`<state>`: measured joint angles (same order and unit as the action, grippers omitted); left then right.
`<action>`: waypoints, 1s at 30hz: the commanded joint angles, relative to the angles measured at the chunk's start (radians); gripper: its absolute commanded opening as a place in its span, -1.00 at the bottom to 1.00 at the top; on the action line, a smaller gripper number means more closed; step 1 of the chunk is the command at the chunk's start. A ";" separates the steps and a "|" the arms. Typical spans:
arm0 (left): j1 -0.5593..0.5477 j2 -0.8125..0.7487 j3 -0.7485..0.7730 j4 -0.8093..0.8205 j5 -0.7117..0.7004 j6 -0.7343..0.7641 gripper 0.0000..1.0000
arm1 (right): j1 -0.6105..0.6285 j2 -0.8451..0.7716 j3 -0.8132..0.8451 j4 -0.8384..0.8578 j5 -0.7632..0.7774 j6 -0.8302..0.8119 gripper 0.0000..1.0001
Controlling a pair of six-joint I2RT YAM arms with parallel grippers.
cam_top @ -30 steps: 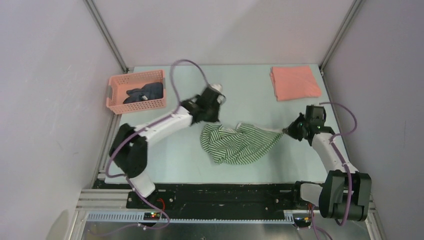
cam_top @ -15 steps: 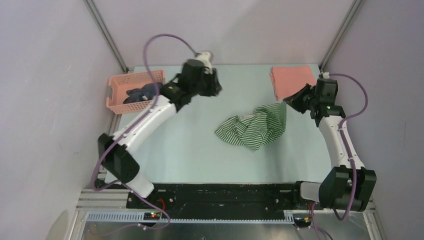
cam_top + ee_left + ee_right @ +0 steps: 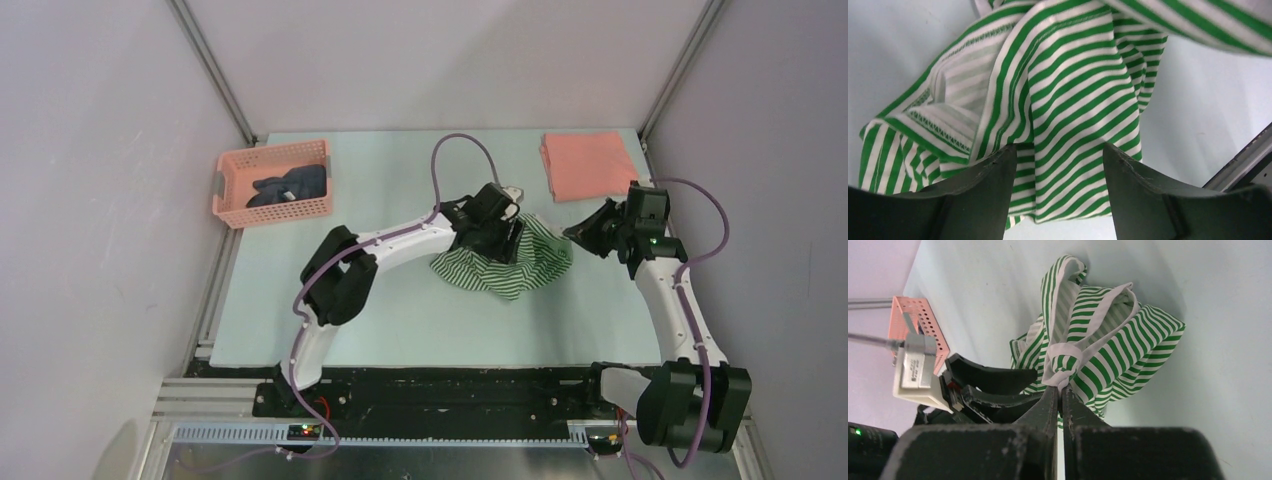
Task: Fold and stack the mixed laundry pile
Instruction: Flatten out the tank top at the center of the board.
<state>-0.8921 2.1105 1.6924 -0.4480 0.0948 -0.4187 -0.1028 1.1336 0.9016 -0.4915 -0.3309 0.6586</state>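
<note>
The green-and-white striped garment point(image 3: 512, 266) lies bunched at mid-table, its right edge lifted. My right gripper point(image 3: 574, 231) is shut on a white-hemmed fold of it point(image 3: 1062, 367), pinched at the fingertips point(image 3: 1060, 388). My left gripper point(image 3: 507, 236) hovers over the garment's left part, jaws open, with striped cloth point(image 3: 1073, 120) hanging in the gap between the fingers point(image 3: 998, 170) but not squeezed. The salmon-pink shirt point(image 3: 590, 165) lies folded flat at the back right. The dark navy-grey garment point(image 3: 290, 186) sits crumpled inside the pink basket point(image 3: 268, 209).
The pink lattice basket stands at the back left, near the table's left edge. Metal frame posts point(image 3: 212, 70) rise at both back corners. The left arm's purple cable point(image 3: 450, 150) loops above the table middle.
My left arm swung from the back, near the basket, right and down onto the striped garment while its jaws opened. My right gripper lifted the garment's edge up and back, then returned part of the way.
</note>
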 commanded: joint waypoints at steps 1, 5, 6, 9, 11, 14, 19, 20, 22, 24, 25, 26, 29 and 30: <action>0.000 0.031 0.105 0.040 0.020 -0.013 0.37 | -0.011 -0.035 -0.021 0.013 -0.015 -0.027 -1.00; 0.000 0.080 0.127 0.040 -0.004 -0.008 -0.15 | -0.022 -0.031 -0.029 0.027 -0.023 -0.032 -1.00; 0.003 0.072 0.125 0.040 -0.017 -0.009 -0.51 | -0.024 -0.030 -0.030 0.028 -0.022 -0.037 -1.00; 0.016 -0.022 0.084 0.040 -0.080 -0.002 -0.94 | -0.043 -0.023 -0.030 0.056 -0.008 -0.043 -1.00; 0.051 -0.109 0.058 0.040 -0.114 -0.005 -0.99 | -0.068 -0.011 -0.026 0.113 -0.011 -0.025 -1.00; 0.159 -0.221 0.031 0.039 -0.124 -0.008 -1.00 | -0.102 0.045 0.053 0.151 -0.027 0.003 -1.00; 0.338 -0.445 -0.020 0.036 -0.077 -0.029 -1.00 | -0.156 0.092 0.227 0.105 -0.070 0.022 -1.00; 0.376 -0.474 -0.049 0.036 -0.075 -0.029 -1.00 | -0.168 0.090 0.259 0.097 -0.065 0.021 -1.00; 0.417 -0.556 -0.100 0.034 -0.077 -0.026 -1.00 | -0.191 0.077 0.284 0.052 -0.053 0.021 -1.00; 0.435 -0.633 -0.152 0.035 -0.086 -0.026 -1.00 | -0.214 0.050 0.289 0.008 -0.034 0.033 -1.00; 0.437 -0.679 -0.167 0.035 -0.089 -0.022 -1.00 | -0.219 0.041 0.290 -0.005 -0.026 0.037 -1.00; 0.437 -0.698 -0.198 0.035 -0.090 -0.020 -1.00 | -0.223 0.021 0.289 -0.027 -0.017 0.035 -1.00; 0.438 -0.789 -0.282 0.033 -0.077 -0.032 -1.00 | -0.224 -0.014 0.283 -0.089 -0.017 0.006 -1.00; 0.438 -0.807 -0.342 0.031 -0.072 -0.053 -1.00 | -0.224 -0.031 0.267 -0.130 -0.024 -0.006 -1.00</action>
<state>-0.4408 1.3605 1.4837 -0.4015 0.0036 -0.4442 -0.3191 1.1660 1.1603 -0.4995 -0.3630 0.6796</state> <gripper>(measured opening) 0.006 0.021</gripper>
